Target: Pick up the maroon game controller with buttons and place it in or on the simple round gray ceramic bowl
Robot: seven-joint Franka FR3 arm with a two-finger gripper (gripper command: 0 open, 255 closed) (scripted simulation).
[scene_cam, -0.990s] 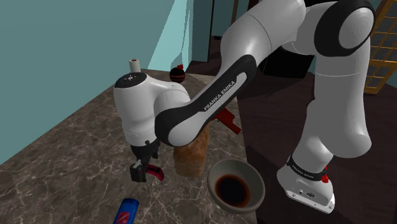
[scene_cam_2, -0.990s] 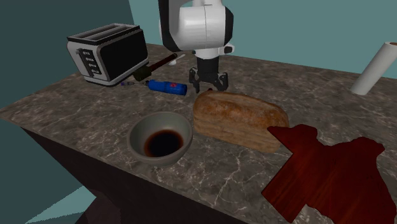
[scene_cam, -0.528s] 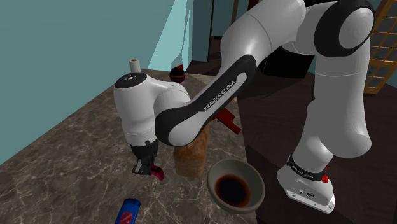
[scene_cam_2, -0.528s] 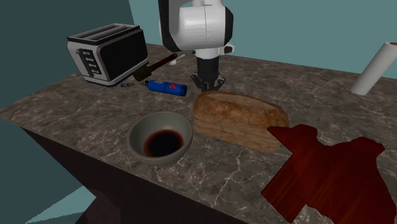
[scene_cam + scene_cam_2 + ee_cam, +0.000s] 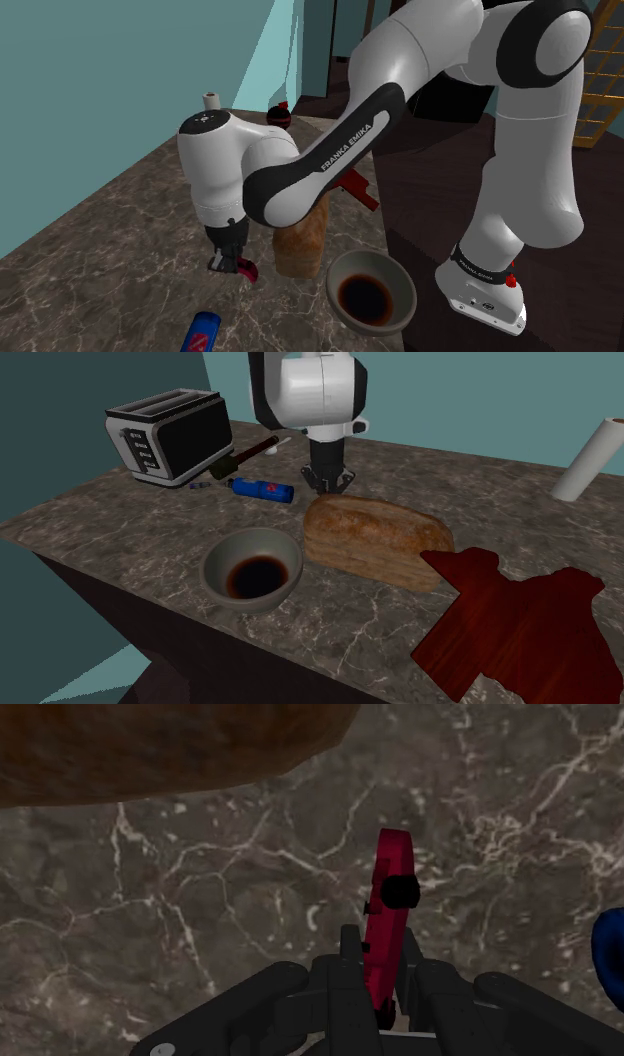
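**Controller gripped, lift to come**

The end effector (image 5: pixel 379 952) is clenched on the controller (image 5: pixel 389 926). Its two fingers clasp the maroon body on edge, low over the worktop (image 5: pixel 140 537). Whether the controller is clear of the marble I cannot tell. The grasp looks made, so the step in hand is the pick-up, and the carry to the bowl (image 5: pixel 252 569) is not yet done.

The next move calls for a straight rise before any sideways travel. The loaf (image 5: pixel 375 538) lies just beside the end effector and, in the shoulder view, partly between it and the bowl. I judge the controller should go up above the loaf's crust, or swing round its end, then come down over the bowl's mouth.

Room is fair. A blue can (image 5: pixel 262 489) lies near the end effector on the side away from the loaf, so there is little slack there. The bowl sits near the worktop's front edge, right beside the loaf's end, with hardly any gap between them. A release short of the rim could drop the controller off that edge.
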